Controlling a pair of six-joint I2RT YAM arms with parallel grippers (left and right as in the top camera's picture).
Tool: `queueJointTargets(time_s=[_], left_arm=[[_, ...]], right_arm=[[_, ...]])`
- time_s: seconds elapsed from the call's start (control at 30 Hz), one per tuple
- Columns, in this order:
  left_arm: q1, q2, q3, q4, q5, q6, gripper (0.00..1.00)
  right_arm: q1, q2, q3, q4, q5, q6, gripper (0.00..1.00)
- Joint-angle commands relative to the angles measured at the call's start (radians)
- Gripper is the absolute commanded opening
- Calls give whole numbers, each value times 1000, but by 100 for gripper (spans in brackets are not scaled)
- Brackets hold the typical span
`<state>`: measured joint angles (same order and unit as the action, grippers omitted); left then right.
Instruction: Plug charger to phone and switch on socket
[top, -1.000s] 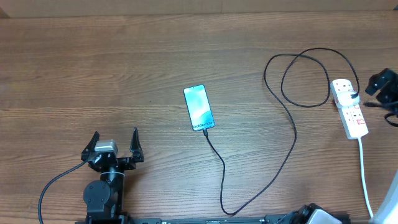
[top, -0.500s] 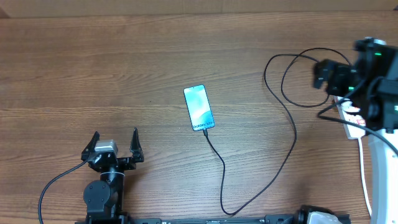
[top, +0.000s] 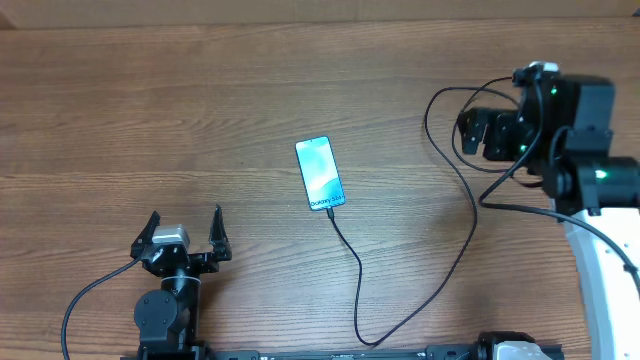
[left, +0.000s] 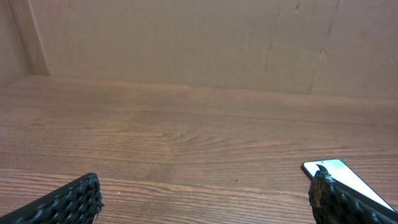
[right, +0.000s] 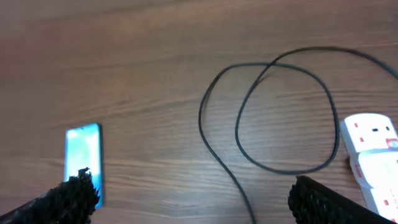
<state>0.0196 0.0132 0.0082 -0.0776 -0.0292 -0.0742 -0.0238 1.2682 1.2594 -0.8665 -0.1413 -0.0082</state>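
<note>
The phone (top: 319, 173) lies screen up and lit at the table's middle. It also shows in the left wrist view (left: 348, 177) and the right wrist view (right: 84, 154). The black charger cable (top: 470, 225) meets the phone's lower edge, runs to the front edge, then rises into a loop (right: 280, 112) at the right. The white power strip (right: 373, 155) lies right of the loop; in the overhead view my right arm hides it. My right gripper (top: 468, 132) is open and empty above the loop, also seen in its wrist view (right: 193, 199). My left gripper (top: 185, 235) is open and empty at the front left (left: 199, 205).
The wooden table (top: 150, 100) ends at a brown cardboard wall (left: 186, 43) at the back. The right arm's white base link (top: 600, 280) stands at the right edge. The left arm's own black cable (top: 85, 295) curls at the front left.
My right arm has swung from the right edge leftwards over the power strip, and its gripper now hangs above the cable loop. The left arm, phone and cable have not moved.
</note>
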Motion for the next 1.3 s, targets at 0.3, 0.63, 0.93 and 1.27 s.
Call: queueJointTargets(time_s=[0.3, 0.63, 0.93, 1.27], left_arm=[[-7, -9, -3, 0, 11, 16, 100], [-7, -9, -3, 0, 11, 16, 100], [-7, -9, -3, 0, 11, 16, 100], [-7, -9, -3, 0, 11, 16, 100]], right_arm=[[2, 0, -603, 559, -55, -48, 100], [2, -46, -870, 852, -62, -45, 100], [2, -169, -1106, 1080, -62, 30, 100], [2, -311, -1208, 1124, -63, 91, 100]])
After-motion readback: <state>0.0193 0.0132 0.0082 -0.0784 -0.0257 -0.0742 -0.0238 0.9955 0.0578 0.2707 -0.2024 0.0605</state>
